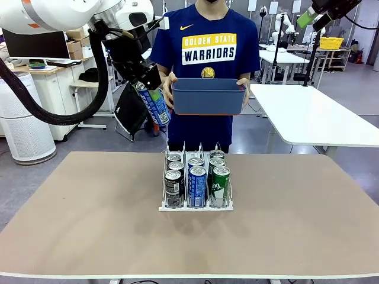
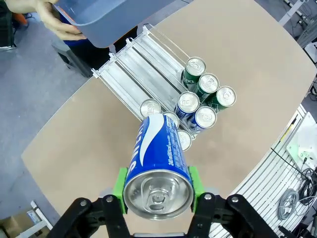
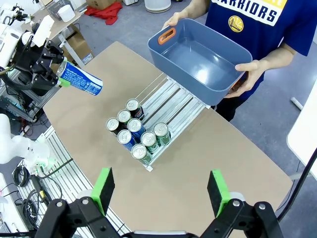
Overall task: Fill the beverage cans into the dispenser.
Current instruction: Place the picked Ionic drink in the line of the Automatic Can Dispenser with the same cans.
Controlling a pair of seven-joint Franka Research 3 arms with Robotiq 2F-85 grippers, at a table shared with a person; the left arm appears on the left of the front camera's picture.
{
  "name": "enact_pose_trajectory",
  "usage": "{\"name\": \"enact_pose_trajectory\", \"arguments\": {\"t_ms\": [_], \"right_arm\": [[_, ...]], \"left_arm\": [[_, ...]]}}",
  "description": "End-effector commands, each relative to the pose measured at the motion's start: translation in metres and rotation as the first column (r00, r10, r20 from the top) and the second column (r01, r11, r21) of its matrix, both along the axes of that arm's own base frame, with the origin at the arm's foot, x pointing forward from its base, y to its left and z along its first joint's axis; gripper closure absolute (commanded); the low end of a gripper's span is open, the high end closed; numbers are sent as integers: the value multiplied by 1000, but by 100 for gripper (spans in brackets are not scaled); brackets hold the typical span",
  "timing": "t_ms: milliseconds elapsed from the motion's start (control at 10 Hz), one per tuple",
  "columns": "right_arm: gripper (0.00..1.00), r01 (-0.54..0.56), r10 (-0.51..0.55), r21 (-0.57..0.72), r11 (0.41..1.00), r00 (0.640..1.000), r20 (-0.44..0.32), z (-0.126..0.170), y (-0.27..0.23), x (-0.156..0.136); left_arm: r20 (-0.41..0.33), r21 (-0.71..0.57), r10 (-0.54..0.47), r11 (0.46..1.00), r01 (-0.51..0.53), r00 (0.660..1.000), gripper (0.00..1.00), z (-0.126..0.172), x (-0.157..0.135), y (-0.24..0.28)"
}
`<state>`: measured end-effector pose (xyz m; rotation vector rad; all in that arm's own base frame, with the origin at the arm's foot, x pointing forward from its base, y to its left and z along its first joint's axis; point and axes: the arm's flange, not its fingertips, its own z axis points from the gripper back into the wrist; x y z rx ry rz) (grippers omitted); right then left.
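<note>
My left gripper hangs in the air left of the person, shut on a blue beverage can that tilts down and to the right. In the left wrist view the same can sits between the green pads, its silver top facing the camera, above the near end of the dispenser. The silver dispenser stands mid-table with several black, blue and green cans in its three lanes. My right gripper is open and empty, high above the table; it appears at the top right.
A person at the far side holds a blue-grey bin in both hands above the dispenser's back end; it looks empty. Brown tabletop lies bare on both sides of the dispenser. A white table stands behind on the right.
</note>
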<state>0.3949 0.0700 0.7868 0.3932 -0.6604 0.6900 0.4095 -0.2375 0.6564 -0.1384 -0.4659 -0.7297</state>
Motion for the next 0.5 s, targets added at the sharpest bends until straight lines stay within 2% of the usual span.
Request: {"name": "enact_pose_trajectory", "arguments": {"t_ms": [0, 100, 200, 400], "right_arm": [[0, -5, 5, 3, 1000, 1000, -3, -2, 0, -3], [0, -5, 5, 3, 1000, 1000, -3, -2, 0, -3], [0, -5, 5, 3, 1000, 1000, -3, -2, 0, -3], [0, -5, 5, 3, 1000, 1000, -3, -2, 0, -3]], "left_arm": [[-1, -2, -1, 1000, 1, 1000, 42, 0, 0, -1], [-66, -27, 177, 983, -179, 982, 42, -10, -2, -11], [-103, -43, 221, 973, -227, 970, 42, -23, -19, -27], [-146, 17, 343, 939, -344, 928, 42, -38, -58, -58]]}}
